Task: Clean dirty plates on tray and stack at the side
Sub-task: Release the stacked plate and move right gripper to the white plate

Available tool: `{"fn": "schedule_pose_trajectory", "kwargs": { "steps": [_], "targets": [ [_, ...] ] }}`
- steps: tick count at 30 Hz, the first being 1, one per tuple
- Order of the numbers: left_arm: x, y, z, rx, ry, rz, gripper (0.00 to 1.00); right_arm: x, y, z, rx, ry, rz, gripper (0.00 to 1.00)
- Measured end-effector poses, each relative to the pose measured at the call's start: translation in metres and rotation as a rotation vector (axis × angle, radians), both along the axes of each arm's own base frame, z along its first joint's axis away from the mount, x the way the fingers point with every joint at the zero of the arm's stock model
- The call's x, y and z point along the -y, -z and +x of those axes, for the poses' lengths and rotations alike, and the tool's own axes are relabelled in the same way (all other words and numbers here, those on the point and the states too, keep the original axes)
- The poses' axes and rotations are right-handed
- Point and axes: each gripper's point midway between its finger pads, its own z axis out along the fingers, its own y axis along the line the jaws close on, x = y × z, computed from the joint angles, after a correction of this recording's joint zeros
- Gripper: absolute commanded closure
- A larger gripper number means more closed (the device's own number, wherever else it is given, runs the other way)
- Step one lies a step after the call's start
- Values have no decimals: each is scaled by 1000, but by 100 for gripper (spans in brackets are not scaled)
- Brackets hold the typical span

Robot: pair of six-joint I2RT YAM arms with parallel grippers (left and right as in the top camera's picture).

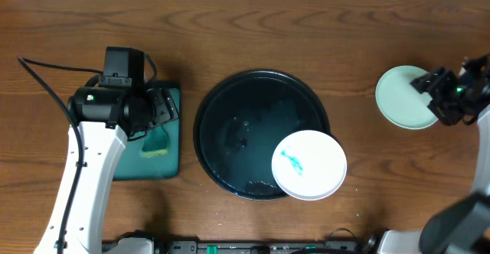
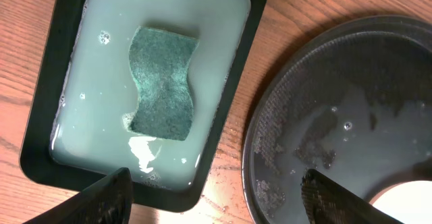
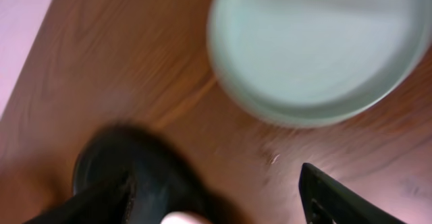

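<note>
– Right gripper (image 3: 223, 207) is hanging over the table (image 1: 230, 24) with its fingers standing wide apart, and I am seeing nothing between them.

– Where is the plate lying from there?

– A mint-green plate (image 3: 317, 48) is lying flat on the wood just ahead of the fingertips. From overhead, the gripper is overlapping that plate's outer edge, but I cannot tell whether it is touching. My wrist picture is coming through blurred, so I am not making out whether that is one plate or a stack.

– And the dirty one?

– The white plate (image 1: 308, 164) is sitting well off to that gripper's left and nearer the arm bases, carrying a teal-blue smear in its middle. It is resting on the near right part of the black tray (image 1: 222, 131) and overhanging the rim a little.

– How is the left side looking?

– Left gripper (image 2: 219, 204) is hovering with its fingers spread wide too, gripping nothing. Ahead of them, toward the left finger, the dark green rectangular tray (image 2: 233, 102) is holding milky water (image 2: 101, 82), and a green sponge (image 2: 162, 82) is lying in it, untouched. On the right-finger side the black tray's wet floor is showing, and a sliver of the white plate is peeking in just beyond the right fingertip.
</note>
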Motion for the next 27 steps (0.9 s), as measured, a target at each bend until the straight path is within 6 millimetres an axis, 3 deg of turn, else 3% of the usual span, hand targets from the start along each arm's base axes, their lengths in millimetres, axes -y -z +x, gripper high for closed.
{"fn": "schedule_pose_trajectory", "kwargs": {
  "steps": [1, 2, 5, 8, 11, 14, 22, 25, 27],
  "targets": [
    [0, 0, 0, 0, 0, 0, 20, -11, -8, -3, 9, -26, 5, 1],
    [0, 0, 0, 0, 0, 0, 20, -29, -16, -9, 14, -69, 23, 1],
    [0, 0, 0, 0, 0, 0, 20, -58, -21, -22, -22, -139, 79, 1],
    [0, 0, 0, 0, 0, 0, 20, -88, -17, -32, -69, -223, 120, 22],
    [0, 0, 0, 0, 0, 0, 20, -107, -11, -42, -121, -269, 137, 20],
    [0, 0, 0, 0, 0, 0, 20, -120, 8, -60, -219, -301, 115, 21],
    [0, 0, 0, 0, 0, 0, 20, -144, 68, -115, -466, -366, 45, 37],
    [0, 0, 0, 0, 0, 0, 20, -150, 80, -126, -501, -388, 35, 48],
    [0, 0, 0, 0, 0, 0, 20, -152, 86, -129, -507, -399, 27, 48]
  ]
}}
